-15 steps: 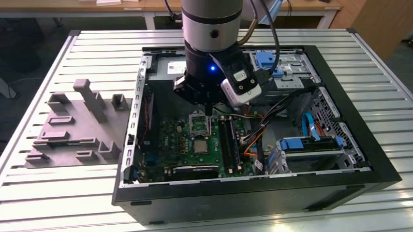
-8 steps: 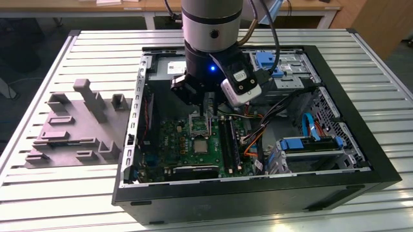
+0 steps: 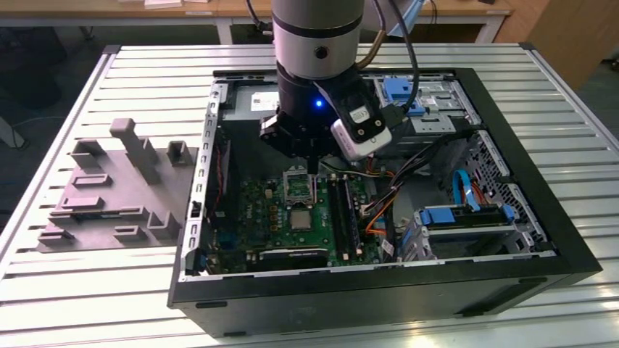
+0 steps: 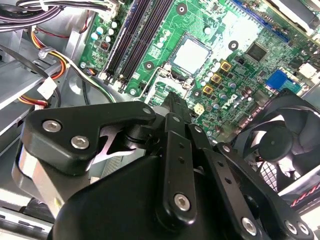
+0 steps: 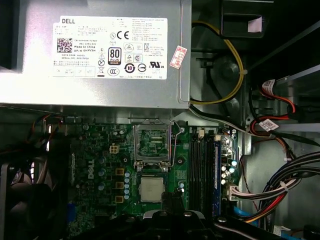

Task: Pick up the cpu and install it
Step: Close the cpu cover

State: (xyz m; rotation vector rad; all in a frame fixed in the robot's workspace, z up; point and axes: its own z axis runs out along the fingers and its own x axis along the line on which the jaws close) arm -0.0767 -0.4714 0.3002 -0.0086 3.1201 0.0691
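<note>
CPU (image 5: pixel 151 189) lies flat on the motherboard (image 5: pixel 100 165) beside the open socket (image 5: pixel 152 142); your tool (image 3: pixel 307 161) hovers above it, empty, whether open or closed you cannot tell.

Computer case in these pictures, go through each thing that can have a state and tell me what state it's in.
computer case: side panel off, interior exposed.
socket frame: hinged open, standing beside the cpu.
cpu: lying flat on the motherboard, not held.
gripper: above the board, over the socket frame; nothing seen in it.
case fan: blades sharp, apparently not spinning.
</note>
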